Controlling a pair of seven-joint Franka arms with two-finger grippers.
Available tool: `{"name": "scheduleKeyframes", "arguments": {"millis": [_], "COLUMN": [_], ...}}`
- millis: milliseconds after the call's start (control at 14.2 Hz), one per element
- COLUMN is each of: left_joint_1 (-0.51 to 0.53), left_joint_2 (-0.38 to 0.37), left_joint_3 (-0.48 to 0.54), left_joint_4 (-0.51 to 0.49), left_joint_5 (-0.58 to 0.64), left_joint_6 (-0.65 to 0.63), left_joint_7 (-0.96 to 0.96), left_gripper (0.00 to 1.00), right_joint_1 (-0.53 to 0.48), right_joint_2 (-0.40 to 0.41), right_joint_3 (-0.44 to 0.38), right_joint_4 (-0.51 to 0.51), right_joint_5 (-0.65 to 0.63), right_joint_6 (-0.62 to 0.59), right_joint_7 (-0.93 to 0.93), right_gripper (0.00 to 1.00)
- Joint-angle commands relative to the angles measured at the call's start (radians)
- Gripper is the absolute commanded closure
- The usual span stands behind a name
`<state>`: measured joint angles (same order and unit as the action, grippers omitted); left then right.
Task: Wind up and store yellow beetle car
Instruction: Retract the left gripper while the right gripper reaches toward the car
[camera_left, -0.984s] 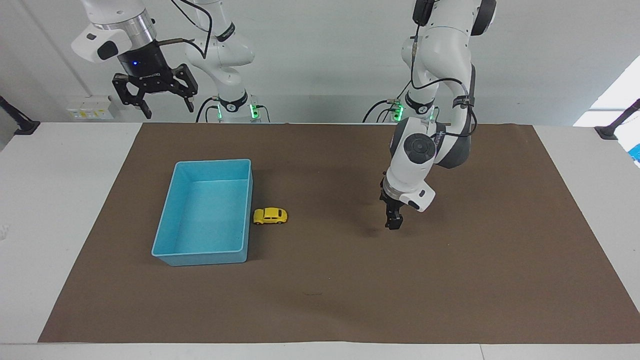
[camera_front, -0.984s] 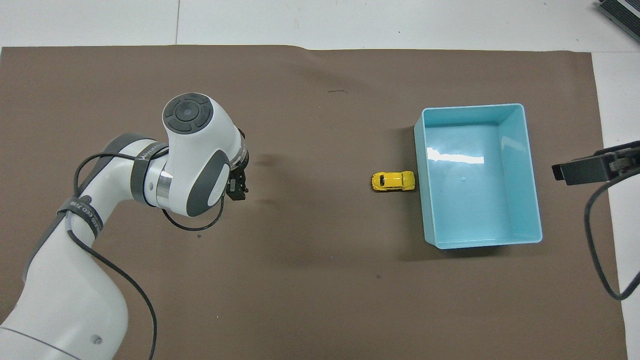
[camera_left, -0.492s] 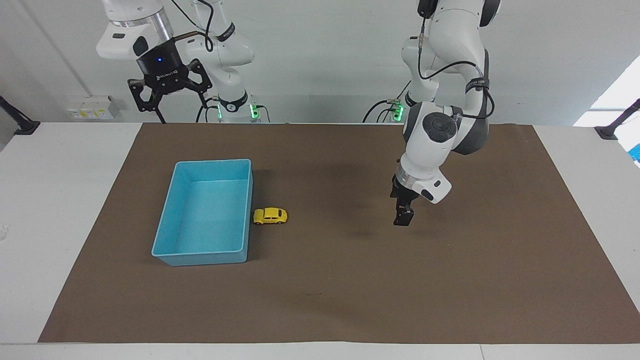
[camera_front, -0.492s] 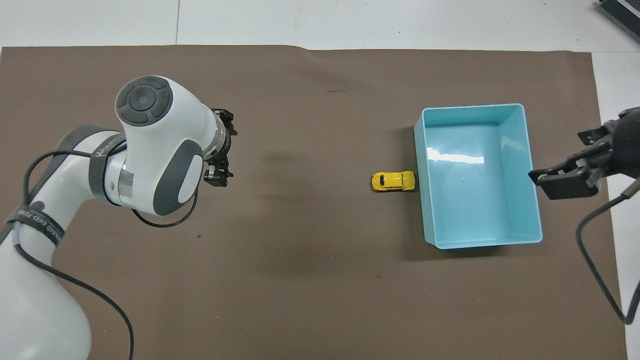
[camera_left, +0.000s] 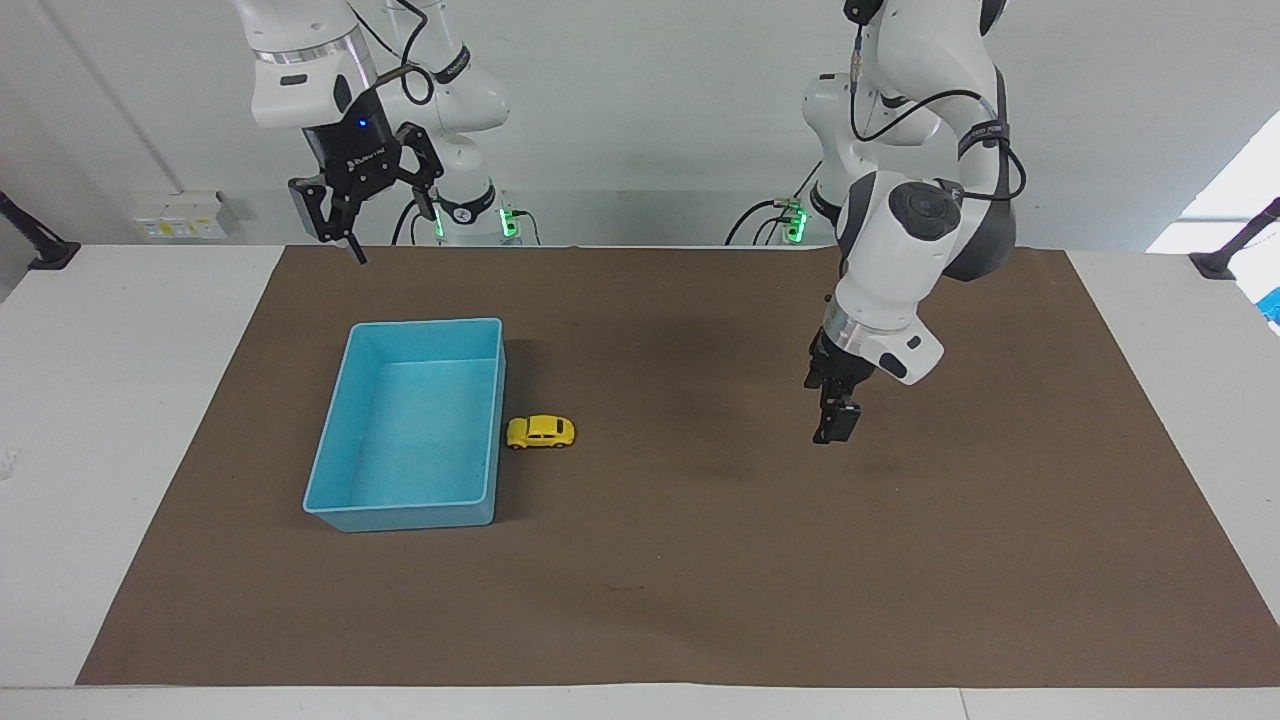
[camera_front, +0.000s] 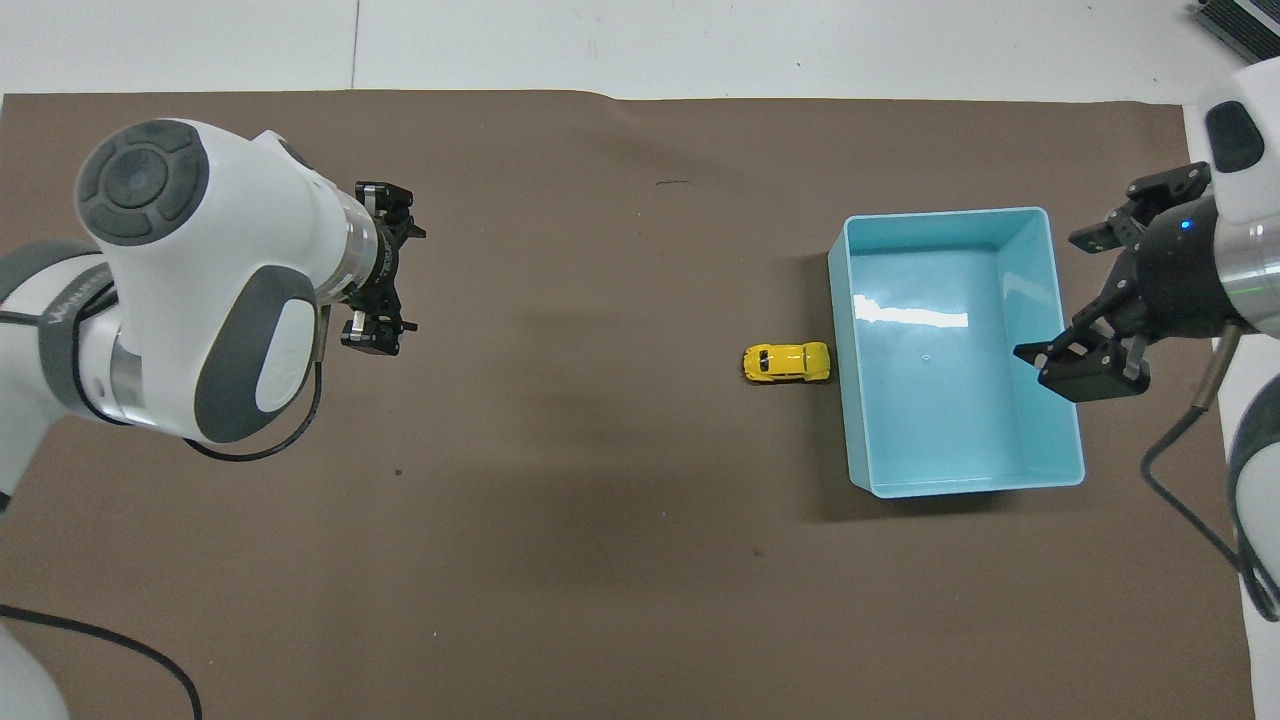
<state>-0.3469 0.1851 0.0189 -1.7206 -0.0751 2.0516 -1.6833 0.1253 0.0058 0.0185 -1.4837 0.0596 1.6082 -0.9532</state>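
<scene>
Facing view first: the yellow beetle car (camera_left: 540, 432) sits on the brown mat (camera_left: 700, 560) covering the tabletop, wheels down, just beside the blue bin (camera_left: 345, 515) on the side toward the left arm's end. The bin holds nothing. The left tool (camera_left: 834, 432) hangs over bare mat, well apart from the car, empty, fingers wide open, though that's hard to read. The right tool (camera_left: 355, 245) is up high with fingers spread, empty.

Overhead now: the right tool (camera_front: 1090, 372) hovers over the bin's edge (camera_front: 1060, 300); the car (camera_front: 787, 362) lies outside the bin. Storing clearly remains; whether the winding is done, I can't say.
</scene>
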Motion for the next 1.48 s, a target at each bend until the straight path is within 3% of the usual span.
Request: {"name": "scheduleKeyframes", "arguments": {"millis": [0, 562, 1125, 1406], "left_joint_1": [0.037, 0.154, 0.235, 0.250], "left_joint_2": [-0.055, -0.113, -0.157, -0.173], "left_joint_3": [-0.008, -0.007, 0.001, 0.001], "left_joint_4": [-0.020, -0.016, -0.013, -0.013], "left_joint_5": [0.003, 0.003, 0.009, 0.009], "left_joint_6": [-0.100, -0.163, -0.198, -0.237], "left_joint_7": [0.152, 0.565, 0.954, 1.123], "left_gripper": [0.00, 0.00, 0.00, 0.00], "right_joint_1": [-0.010, 0.049, 0.091, 0.096], "right_joint_2": [0.005, 0.126, 0.232, 0.247], "right_joint_3": [0.006, 0.044, 0.047, 0.047], "right_joint_4": [-0.004, 0.014, 0.010, -0.001], "right_joint_5": [0.008, 0.000, -0.012, -0.006], "right_joint_6": [0.006, 0.021, 0.148, 0.186], "right_joint_7": [-0.125, -0.193, -0.196, -0.252], "right_gripper": [0.00, 0.00, 0.00, 0.00]}}
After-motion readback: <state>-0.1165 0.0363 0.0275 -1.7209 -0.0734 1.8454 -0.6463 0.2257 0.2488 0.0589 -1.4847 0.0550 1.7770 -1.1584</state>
